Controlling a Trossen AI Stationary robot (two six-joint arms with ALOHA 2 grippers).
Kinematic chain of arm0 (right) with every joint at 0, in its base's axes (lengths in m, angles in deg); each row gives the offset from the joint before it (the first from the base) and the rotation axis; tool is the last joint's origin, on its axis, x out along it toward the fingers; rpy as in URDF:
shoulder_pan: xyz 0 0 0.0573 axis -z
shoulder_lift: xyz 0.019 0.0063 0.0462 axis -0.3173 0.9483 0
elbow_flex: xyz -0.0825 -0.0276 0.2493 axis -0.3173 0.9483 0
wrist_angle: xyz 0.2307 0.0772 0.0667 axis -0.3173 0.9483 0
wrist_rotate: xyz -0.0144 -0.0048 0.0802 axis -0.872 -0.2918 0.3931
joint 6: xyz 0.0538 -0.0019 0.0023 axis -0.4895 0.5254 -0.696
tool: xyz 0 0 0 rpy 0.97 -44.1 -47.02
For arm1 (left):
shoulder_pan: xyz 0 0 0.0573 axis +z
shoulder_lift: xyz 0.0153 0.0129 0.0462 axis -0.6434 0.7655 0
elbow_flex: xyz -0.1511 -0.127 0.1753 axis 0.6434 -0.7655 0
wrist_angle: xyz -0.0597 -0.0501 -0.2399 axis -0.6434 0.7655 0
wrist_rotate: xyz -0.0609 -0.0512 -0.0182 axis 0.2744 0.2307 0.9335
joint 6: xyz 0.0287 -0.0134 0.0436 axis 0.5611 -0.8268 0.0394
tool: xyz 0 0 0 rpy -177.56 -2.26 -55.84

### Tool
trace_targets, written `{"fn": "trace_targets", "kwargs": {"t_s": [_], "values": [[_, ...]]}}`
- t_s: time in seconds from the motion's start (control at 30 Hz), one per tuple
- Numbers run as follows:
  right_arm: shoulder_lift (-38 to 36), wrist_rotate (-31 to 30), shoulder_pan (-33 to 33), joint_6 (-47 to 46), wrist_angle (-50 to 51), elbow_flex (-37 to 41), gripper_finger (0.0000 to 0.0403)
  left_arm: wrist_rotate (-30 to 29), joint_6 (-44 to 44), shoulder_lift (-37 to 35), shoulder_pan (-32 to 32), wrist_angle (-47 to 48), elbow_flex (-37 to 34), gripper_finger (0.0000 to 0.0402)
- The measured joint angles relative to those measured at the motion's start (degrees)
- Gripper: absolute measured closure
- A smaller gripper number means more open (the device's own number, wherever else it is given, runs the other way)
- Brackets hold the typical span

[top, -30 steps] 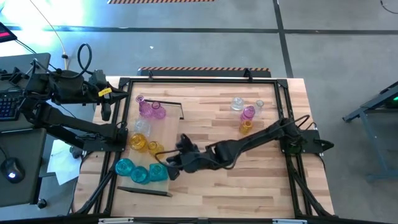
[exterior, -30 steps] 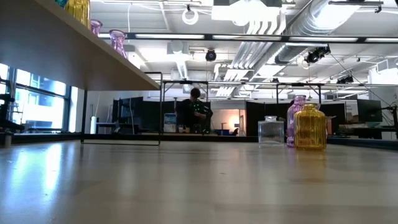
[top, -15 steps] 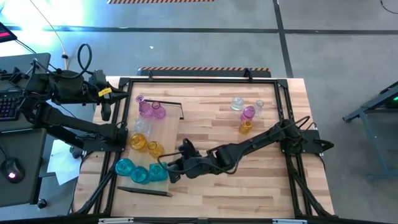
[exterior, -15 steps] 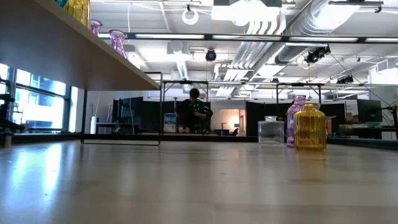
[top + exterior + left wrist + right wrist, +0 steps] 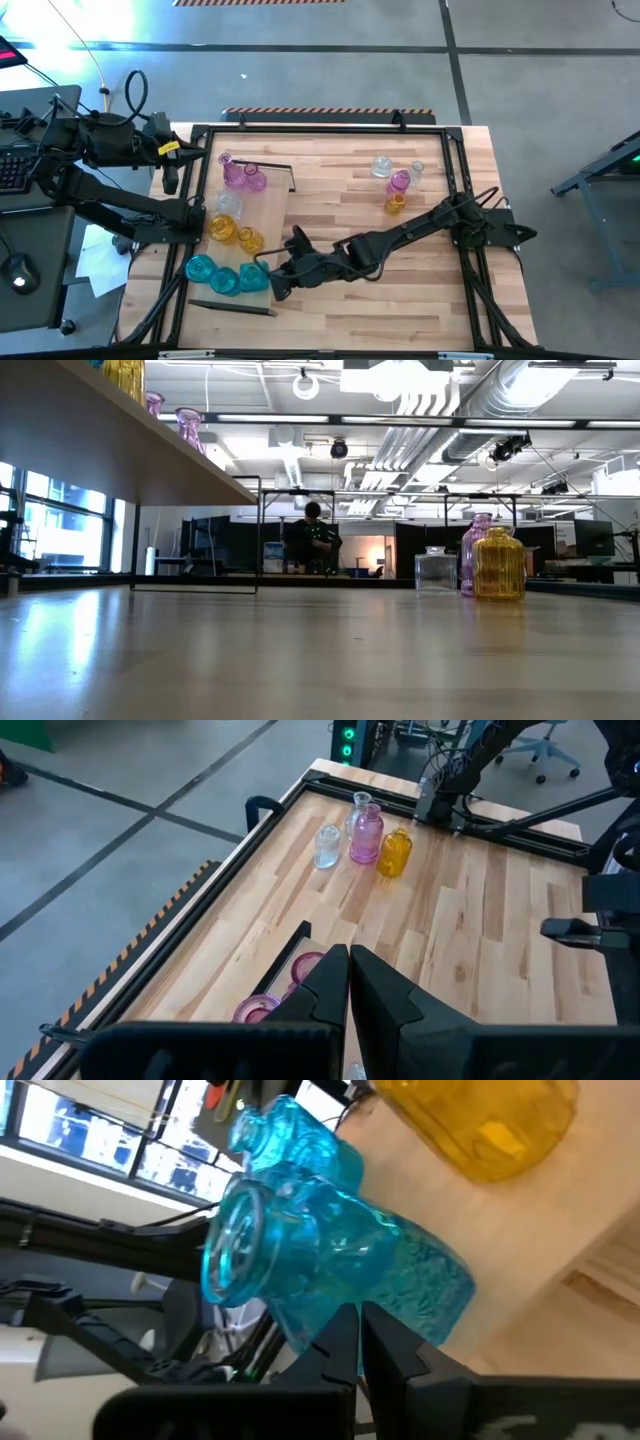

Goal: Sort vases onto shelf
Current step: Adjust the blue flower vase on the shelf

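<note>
Fingers [image 5: 345,1342] of right gripper [image 5: 272,287] pressed together beside empty teal vases [image 5: 225,276] on shelf [image 5: 268,215].

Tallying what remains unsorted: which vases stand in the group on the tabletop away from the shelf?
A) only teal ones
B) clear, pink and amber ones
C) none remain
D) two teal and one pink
B: the group holds clear vases, a pink vase and an amber vase on the tabletop.

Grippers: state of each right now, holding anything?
Left tool: closed, empty, parked at the table's left edge.
Right tool: closed, holding nothing, tips right by the teal vase on the shelf.
</note>
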Motion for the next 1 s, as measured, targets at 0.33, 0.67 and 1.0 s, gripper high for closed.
{"fn": "trace_targets", "kwargs": {"t_s": [0.33, 0.67, 1.0], "values": [[0.0, 5.0, 0.0, -0.4, -2.2, 0.0, 0.0403, 0.7, 0.0, 0.0, 0.0, 0.0, 0.0, 0.0396], [0.0, 5.6, -0.5, 0.1, -2.5, -0.3, 0.0403, 1.0, -0.1, 0.0, 0.0, 0.0, 0.0, 0.0396], [-0.1, -4.2, 0.2, 2.3, 11.5, -4.0, 0.0403, 1.0, 0.0, -0.1, 0.0, 0.0, 0.0, 0.0396]]}}
